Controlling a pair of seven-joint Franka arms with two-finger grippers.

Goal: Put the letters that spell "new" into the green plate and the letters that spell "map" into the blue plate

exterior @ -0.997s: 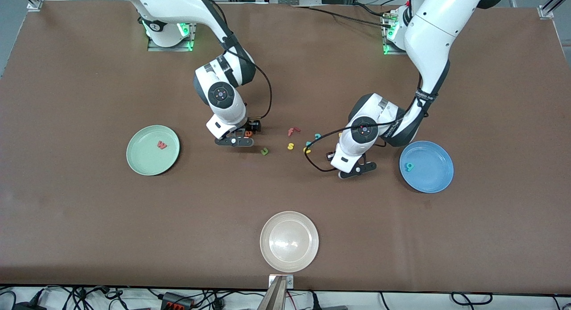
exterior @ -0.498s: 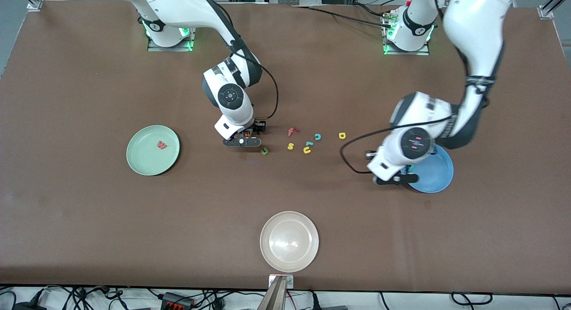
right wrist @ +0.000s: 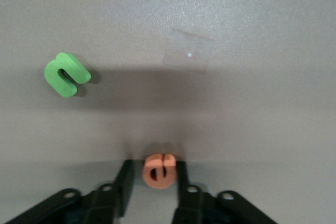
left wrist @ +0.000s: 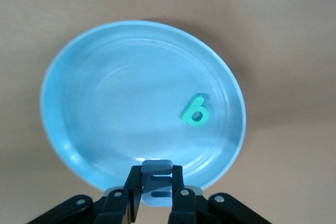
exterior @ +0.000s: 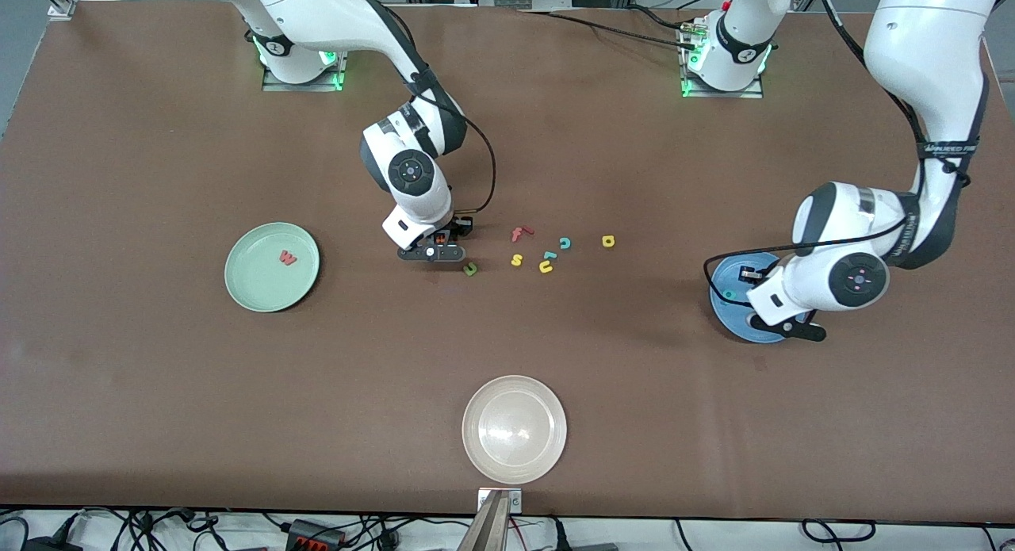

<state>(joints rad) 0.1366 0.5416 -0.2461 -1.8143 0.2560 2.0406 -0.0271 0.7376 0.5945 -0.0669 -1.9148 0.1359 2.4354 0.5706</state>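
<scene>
Across the brown table (exterior: 158,416), seen from the front, the green plate (exterior: 258,285) sits at middle left of the frame with the red w (exterior: 288,257) already in it, and the blue plate (exterior: 733,321) sits at middle right with the teal a (exterior: 729,294) in it. Two steps run at once. Over the blue plate hangs the left gripper (left wrist: 155,192), its fingers clamped on the blue m (left wrist: 156,182), which the left wrist view shows above the plate's rim; this looks like the drop step, and the next move calls for parting the fingers once the letter is well over the plate's bowl. Just left of centre, the right gripper (right wrist: 155,182) is down at the table with its fingers still closing on the orange e (right wrist: 159,170), the pick not yet made; next it needs a lift and a carry toward the green plate. At frame centre lie the loose letters: the green n (exterior: 470,269) just lower right of the right gripper, and the yellow p (exterior: 608,240) rightmost in the scatter, both not yet moved.
</scene>
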